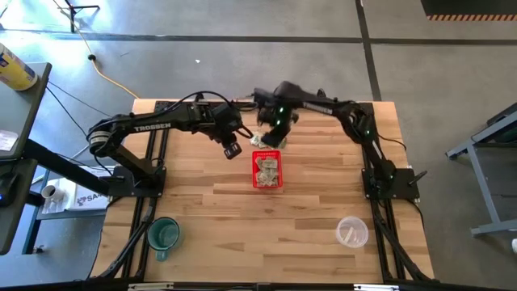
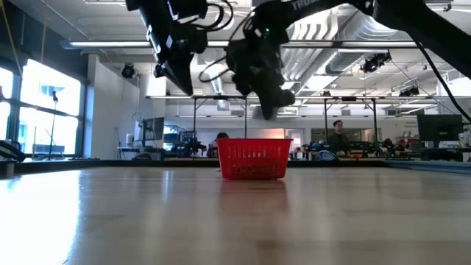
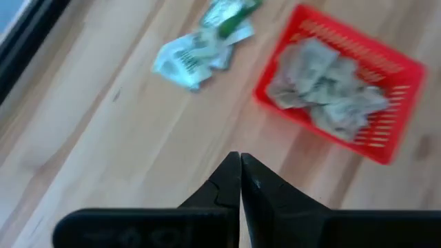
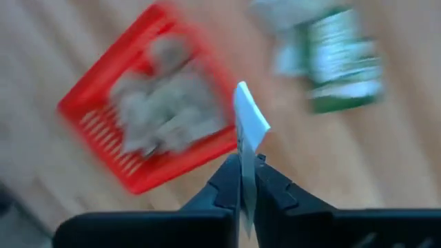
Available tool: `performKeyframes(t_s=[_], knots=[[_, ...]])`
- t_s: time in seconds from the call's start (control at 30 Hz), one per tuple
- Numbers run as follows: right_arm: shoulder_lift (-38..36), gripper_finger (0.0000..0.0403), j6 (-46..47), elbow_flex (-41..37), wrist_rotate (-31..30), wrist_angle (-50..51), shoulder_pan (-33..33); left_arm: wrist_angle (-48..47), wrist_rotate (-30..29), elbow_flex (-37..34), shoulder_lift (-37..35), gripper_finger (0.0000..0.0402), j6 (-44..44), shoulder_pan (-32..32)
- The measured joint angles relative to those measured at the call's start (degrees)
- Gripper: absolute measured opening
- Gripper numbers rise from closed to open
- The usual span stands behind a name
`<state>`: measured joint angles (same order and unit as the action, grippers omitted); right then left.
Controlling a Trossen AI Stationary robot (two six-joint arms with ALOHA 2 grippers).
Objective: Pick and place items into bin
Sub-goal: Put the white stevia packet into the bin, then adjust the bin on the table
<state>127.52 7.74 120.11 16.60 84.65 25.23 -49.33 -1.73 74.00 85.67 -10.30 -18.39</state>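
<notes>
Slips of crumpled pale-green-and-white paper resembling banknotes (image 3: 322, 96) fill the small red rectangular plastic basket with perforated sides (image 1: 267, 181), which sits near the middle of the wooden tabletop (image 1: 242, 218), slightly toward its twelve o'clock edge in the high view. More loose paper slips (image 3: 196, 48) lie on the wood just beyond the basket's far rim, at about eleven o'clock from it, close to it but apart.

The right tool (image 4: 242, 169) hangs above the tabletop at twelve o'clock from the basket, its fingers pinched narrow on one pale slip (image 4: 249, 124) that sticks up between the tips; in the low view it rides clear above the basket's rim. The left tool (image 3: 240, 165) hovers at about ten o'clock from the basket, fingers pressed together with nothing between them, also well above the wood.

Open tabletop spreads wide toward six o'clock of the basket. A green mug (image 1: 163, 235) stands near the seven o'clock corner and a clear plastic cup (image 1: 351, 233) near the five o'clock side, both well apart from the basket. Bare wood lies at three and nine o'clock of the basket, out to the arm bases at the side edges.
</notes>
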Motion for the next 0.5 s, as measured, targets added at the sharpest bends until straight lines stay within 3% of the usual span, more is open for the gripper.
performKeyframes(t_s=[0.3, 0.5], knots=[[0.70, 0.0057, -5.46, -4.94, -1.53, -9.50, -10.62, -8.18, -4.36, -0.33, -4.79, 0.0049, -6.94, 0.09], [0.68, 0.0129, -7.71, -6.79, -18.45, -8.58, -12.70, -8.56, -11.20, -0.46, -10.95, 0.0049, -11.13, -0.52]])
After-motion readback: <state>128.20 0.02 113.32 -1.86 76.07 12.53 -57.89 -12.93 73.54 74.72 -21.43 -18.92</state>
